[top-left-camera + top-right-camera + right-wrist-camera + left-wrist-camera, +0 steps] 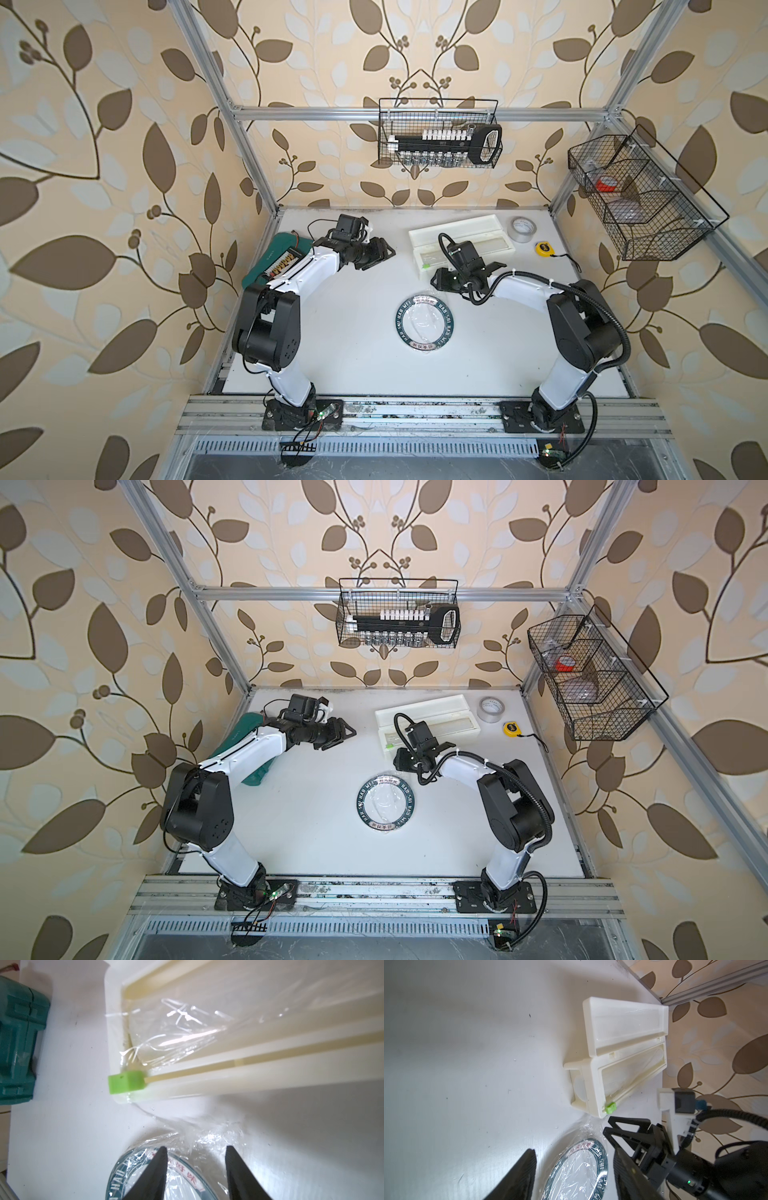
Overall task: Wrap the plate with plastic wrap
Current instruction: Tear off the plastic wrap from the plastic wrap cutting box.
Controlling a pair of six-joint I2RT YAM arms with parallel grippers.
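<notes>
Walled by leaf-print wallpaper (104,174), the white surface (340,357) carries the plate (401,322), draped in plastic wrap (209,1136), near the open dispenser box (459,237); left fingers (517,1178) and right fingers (154,1176) spread, gripping nothing.

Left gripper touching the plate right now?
Apart. Both top views show the left gripper well clear of the plate, bare table between them.

Left arm bent sharply at the elbow, forearm reaching inward; left claw (384,249) with jaws spread wide. Right arm bent the same way; right claw (435,280) has its jaws parted. The two claws point toward each other, well apart.
</notes>
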